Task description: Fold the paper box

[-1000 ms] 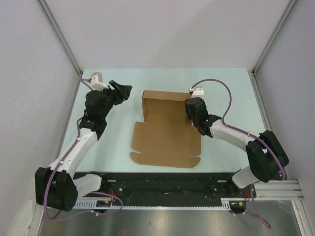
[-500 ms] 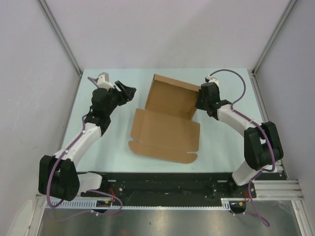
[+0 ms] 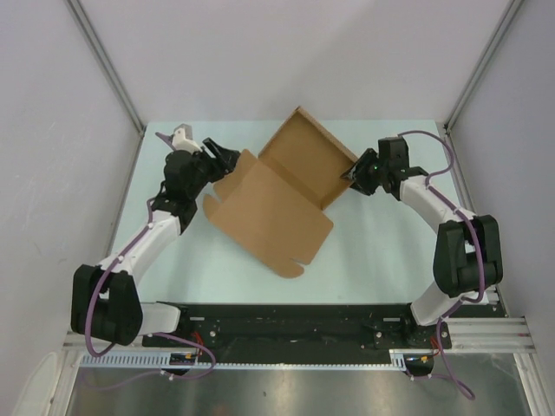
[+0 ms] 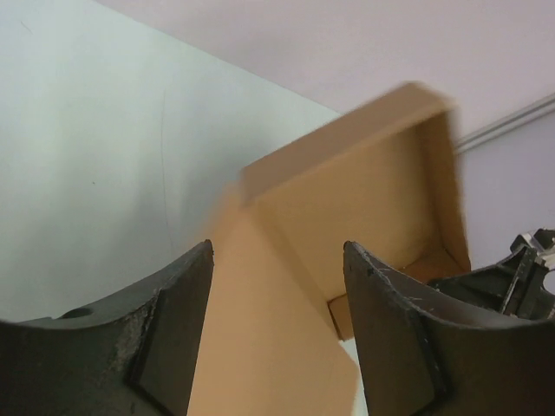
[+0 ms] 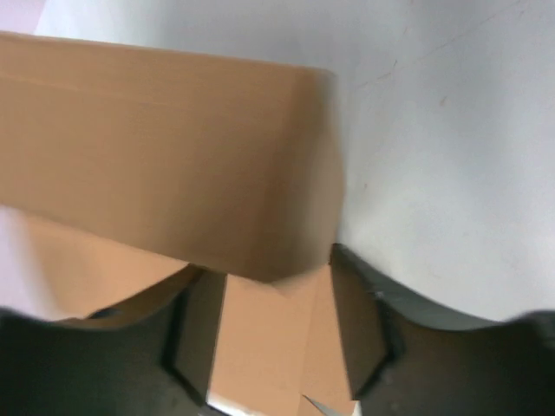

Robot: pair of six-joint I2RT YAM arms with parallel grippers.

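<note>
The paper box (image 3: 273, 212) lies skewed on the table, its flat panel toward the front and its walled tray part raised at the back right. My left gripper (image 3: 230, 162) is at the box's left corner, open; in the left wrist view the box (image 4: 373, 191) fills the space between and beyond the left gripper (image 4: 277, 251). My right gripper (image 3: 351, 173) is at the tray's right corner. In the right wrist view the box wall (image 5: 156, 147) looms ahead and a small flap lies face-on between the spread fingers of the right gripper (image 5: 276, 325).
The pale green table (image 3: 390, 251) is fenced by grey walls left, right and behind. A black rail (image 3: 286, 325) with the arm bases runs along the near edge.
The box has swung clockwise and its tray end has moved toward the back right with the right gripper. The right jaws have spread apart. The left gripper has edged toward the box's corner.
</note>
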